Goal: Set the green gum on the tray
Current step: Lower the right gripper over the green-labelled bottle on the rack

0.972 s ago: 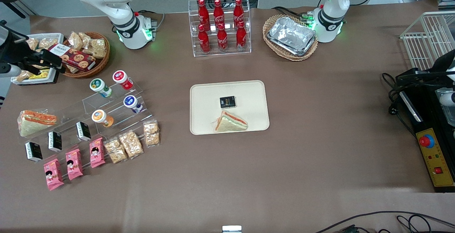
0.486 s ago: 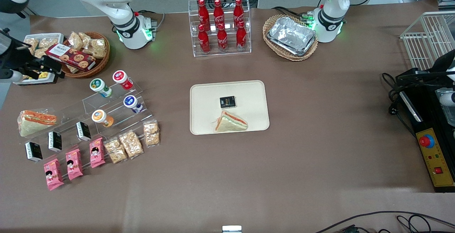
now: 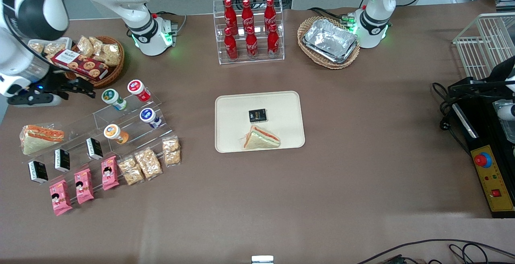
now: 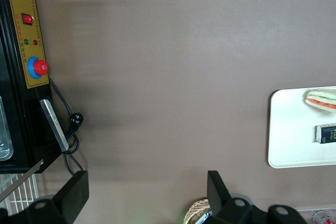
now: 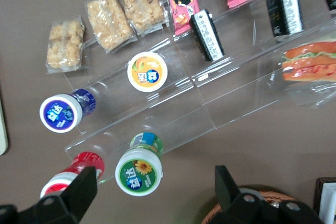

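Jaws (image 5: 152,190) spread, green gum (image 5: 139,170) still well below them.

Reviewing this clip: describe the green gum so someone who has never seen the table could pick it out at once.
Toward the working arm's end of the table stands a clear stepped display rack holding four small canisters. The green gum sits on its top step, beside the red canister, with the gripper close by and open. Its green body sets it apart from the red, blue and orange ones.
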{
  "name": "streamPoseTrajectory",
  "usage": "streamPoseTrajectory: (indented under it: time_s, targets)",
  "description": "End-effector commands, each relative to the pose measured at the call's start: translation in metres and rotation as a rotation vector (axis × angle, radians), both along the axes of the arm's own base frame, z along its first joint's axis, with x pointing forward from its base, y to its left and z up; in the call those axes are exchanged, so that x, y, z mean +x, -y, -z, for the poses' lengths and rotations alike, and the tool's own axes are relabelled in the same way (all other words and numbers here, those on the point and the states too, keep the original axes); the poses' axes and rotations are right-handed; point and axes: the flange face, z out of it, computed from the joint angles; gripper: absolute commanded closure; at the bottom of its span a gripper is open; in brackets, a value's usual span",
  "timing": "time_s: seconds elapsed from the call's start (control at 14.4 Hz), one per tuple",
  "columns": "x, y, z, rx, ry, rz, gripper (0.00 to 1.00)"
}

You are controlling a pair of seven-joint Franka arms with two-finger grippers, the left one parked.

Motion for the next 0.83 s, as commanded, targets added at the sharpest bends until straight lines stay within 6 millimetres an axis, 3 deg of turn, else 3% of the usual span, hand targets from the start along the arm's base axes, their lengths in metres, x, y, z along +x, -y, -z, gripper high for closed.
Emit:
streamPoseTrajectory:
  time_s: [0.0, 0.35, 0.76]
  targets:
    - [-0.027, -0.01, 0.023, -0.017, 0.034, -0.024, 0.0]
    - [-0.053, -0.016, 0.05, -0.015, 0.051, -0.023, 0.0]
    - [-0.066, -0.022, 0.084, -0.016, 0.066, -0.027, 0.0]
